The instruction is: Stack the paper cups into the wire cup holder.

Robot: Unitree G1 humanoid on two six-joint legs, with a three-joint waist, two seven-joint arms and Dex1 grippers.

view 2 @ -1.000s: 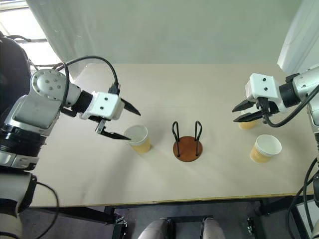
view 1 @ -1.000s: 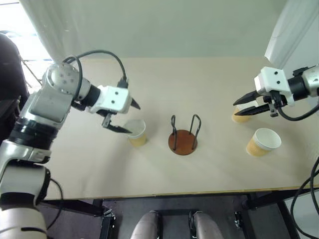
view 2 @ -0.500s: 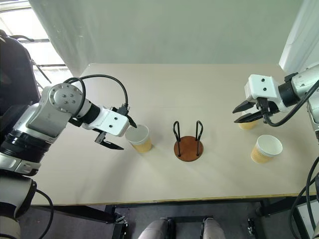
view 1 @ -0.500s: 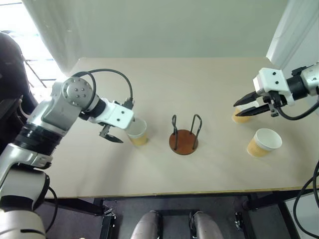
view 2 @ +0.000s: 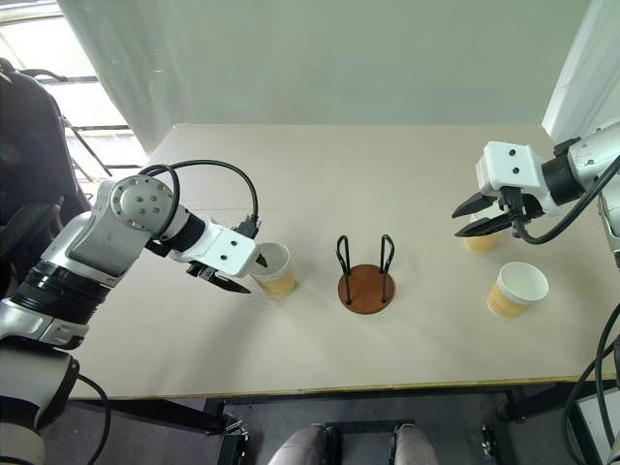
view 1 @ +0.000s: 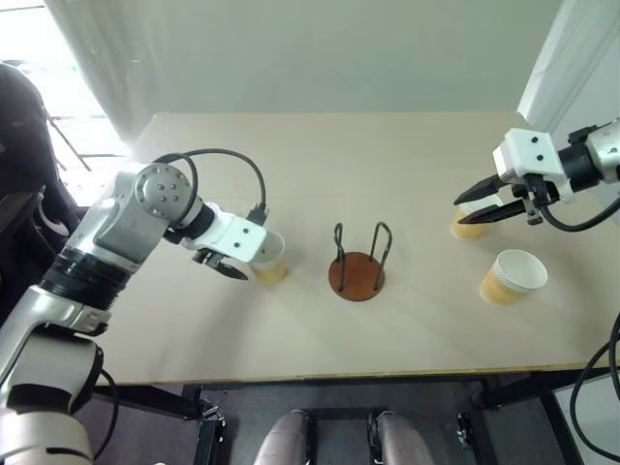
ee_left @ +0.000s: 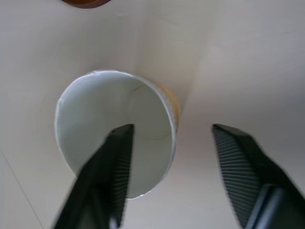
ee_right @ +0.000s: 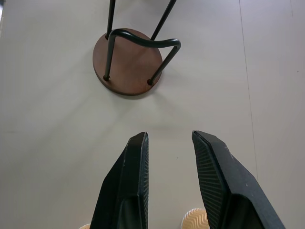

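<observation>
Pick-up step — our left hand (ee_left: 169,157) straddles one cup's (ee_left: 114,138) rim, not yet clamped; right hand (ee_right: 169,157) idle, part-open — next: pinch, carry to holder (view 1: 357,263).

- Wire cup holder (view 2: 365,281): round reddish-brown disc base with two thin black wire loops upright on it, empty, near the middle of the worktop (view 2: 387,174).
- Left paper cup (view 2: 275,271): tan outside, white inside and rim, upright, mouth up, just left of the holder.
- Far-right paper cup (view 2: 481,237): tan, upright, well right of the holder, partly hidden.
- Near-right paper cup (view 2: 517,290): tan ribbed wall, white rim, upright, just nearer than the far-right cup.
</observation>
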